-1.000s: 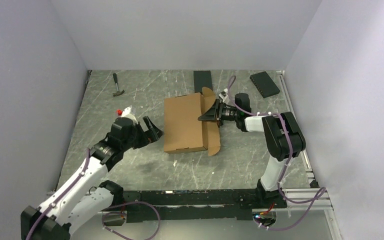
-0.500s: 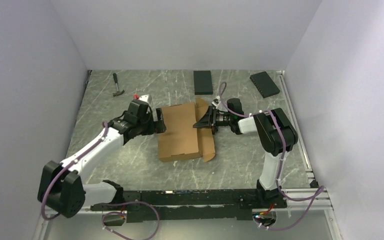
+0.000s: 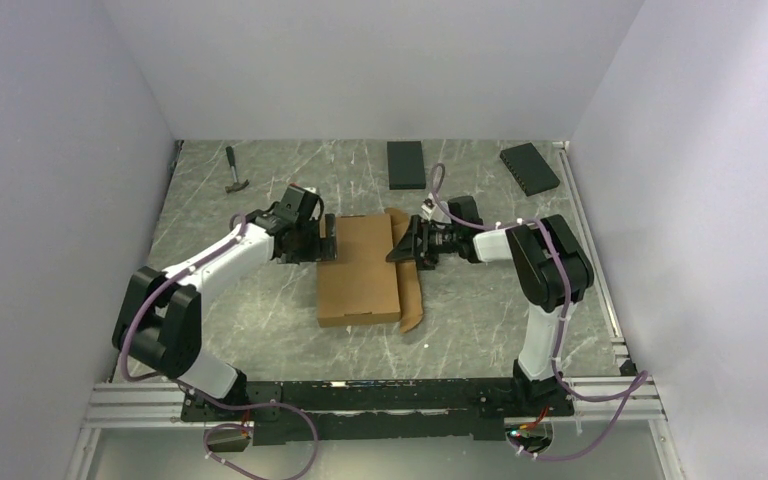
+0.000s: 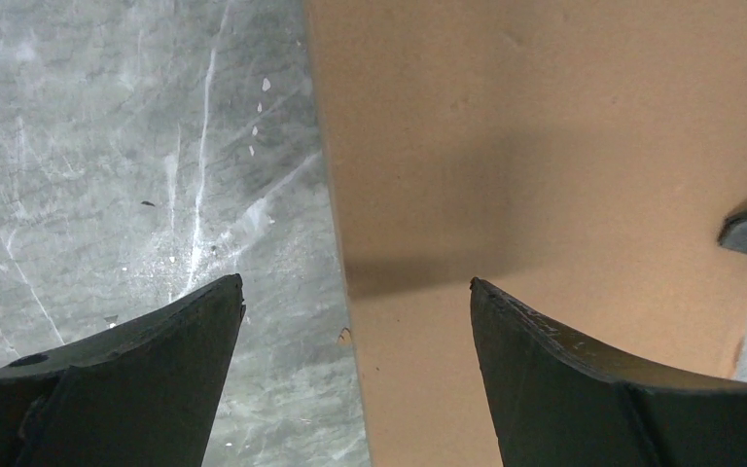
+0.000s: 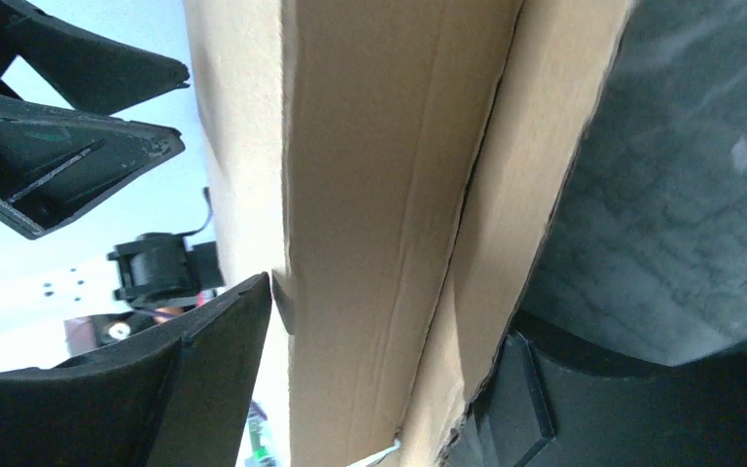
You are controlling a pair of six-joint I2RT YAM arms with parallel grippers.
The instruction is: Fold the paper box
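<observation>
Overhead, plenty of bare surface [image 3: 260, 310] left of, right of and in front of the paper box [image 3: 360, 275]. Less room toward the far edge: a black slab [image 3: 406, 164] at that edge's middle, a second black slab [image 3: 530, 168] toward the far right corner, and a hammer [image 3: 235, 172] near the far left corner, all well apart from the cardboard. Walls [image 3: 60, 150] close on three sides.

Box lying near the middle of the surface, long sides running near to far, with a loose flap [image 3: 412, 300] along its right side. At its far left corner, left gripper [image 3: 323, 241], spread wide, holding nothing. At the far end of its right side, right gripper [image 3: 405, 246], set against the flap.

From the left wrist: one finger over bare surface, the other over cardboard, with the box's left edge running between them. Contact with either, impossible to tell. At the right margin, a dark tip of the other gripper.

From the right wrist only: two cardboard layers standing between the fingers, one finger tight beside each face. Clamped or merely alongside, cannot tell. Beyond the cardboard, both fingers of the left gripper, apart.
</observation>
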